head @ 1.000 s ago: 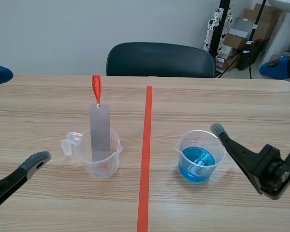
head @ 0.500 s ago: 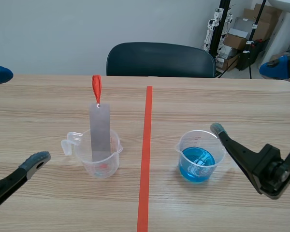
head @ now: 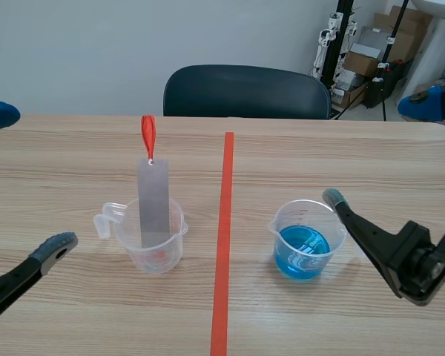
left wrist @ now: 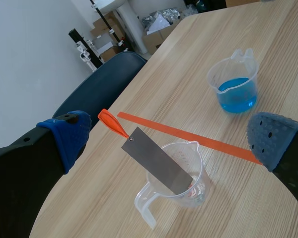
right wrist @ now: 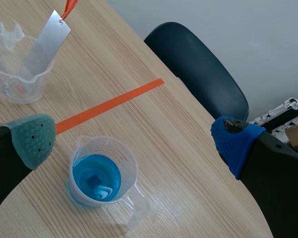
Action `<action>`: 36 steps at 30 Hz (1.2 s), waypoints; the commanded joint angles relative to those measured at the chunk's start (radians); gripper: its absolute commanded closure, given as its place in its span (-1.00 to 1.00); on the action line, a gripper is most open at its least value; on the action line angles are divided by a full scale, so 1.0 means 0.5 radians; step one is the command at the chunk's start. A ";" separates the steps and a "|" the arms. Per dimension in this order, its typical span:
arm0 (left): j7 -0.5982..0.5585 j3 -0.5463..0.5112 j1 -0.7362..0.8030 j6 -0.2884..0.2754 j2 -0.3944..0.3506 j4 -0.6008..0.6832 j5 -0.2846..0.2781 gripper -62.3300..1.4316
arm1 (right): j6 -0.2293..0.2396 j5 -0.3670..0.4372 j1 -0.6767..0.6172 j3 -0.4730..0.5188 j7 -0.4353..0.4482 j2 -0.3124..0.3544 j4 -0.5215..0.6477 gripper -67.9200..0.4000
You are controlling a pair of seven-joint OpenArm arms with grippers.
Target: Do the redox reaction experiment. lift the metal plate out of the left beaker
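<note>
Approach step: the metal plate stands in the left beaker, orange loop at 12 o'clock; my left gripper, jaws wide apart, sits at the beaker's 8 o'clock and must next pinch the plate's top, right gripper equally agape

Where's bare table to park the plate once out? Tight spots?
Bare wood: either side of the tape line up to the left beaker and the blue beaker, plus the far strip toward the chair. Not tight: the open right gripper is well above the blue beaker. The open left gripper stands apart from the left beaker and plate.
</note>
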 commanded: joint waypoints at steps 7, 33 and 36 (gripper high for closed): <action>-0.026 0.008 0.015 0.011 0.021 0.014 -0.014 -1.00 | 0.040 0.093 0.196 0.007 0.015 0.006 -0.056 -1.00; -0.147 0.008 0.016 -0.104 0.378 -0.391 -0.014 -1.00 | 0.812 0.973 1.023 -0.259 -0.134 0.006 -0.755 -1.00; -0.210 0.008 0.016 -0.142 0.478 -0.479 -0.014 -1.00 | 0.812 0.972 1.130 -0.383 -0.137 0.006 -0.821 -1.00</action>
